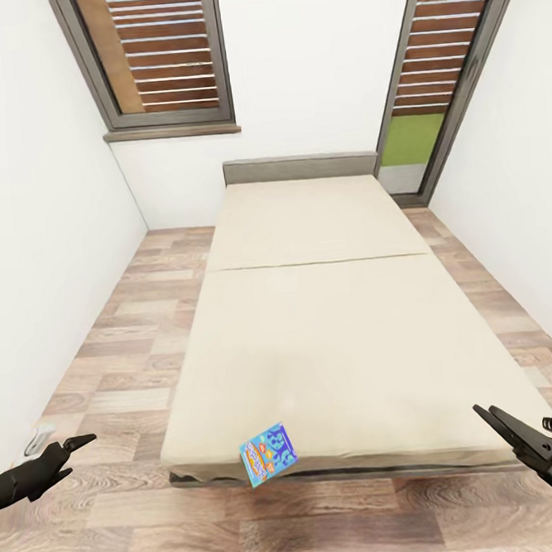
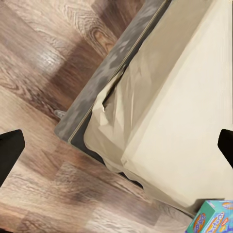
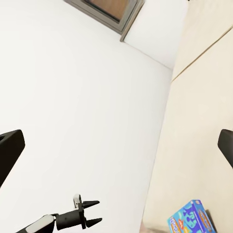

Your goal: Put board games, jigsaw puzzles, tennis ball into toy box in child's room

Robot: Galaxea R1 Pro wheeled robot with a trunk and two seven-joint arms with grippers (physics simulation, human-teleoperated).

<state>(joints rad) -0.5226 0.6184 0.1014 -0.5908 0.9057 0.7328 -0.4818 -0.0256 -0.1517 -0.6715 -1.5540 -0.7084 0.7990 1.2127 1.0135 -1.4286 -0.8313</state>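
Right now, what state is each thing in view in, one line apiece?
Board game: light blue box at the foot edge of the bed, overhanging it, tilted, not held.
Bed: beige cover, nothing else on top.
Left end effector: open, empty, over the floor left of the bed.
Right end effector: open, empty, at the bed's right corner.
Window shutters: slats closed.

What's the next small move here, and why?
Probably roll the base forward toward the bed's near edge. The light blue board game lies at the foot of the bed, hanging over its front edge. Both end effectors, left and right, sit low, wide apart, open and empty, well off to either side of the box, so neither looks placed to grasp it yet.
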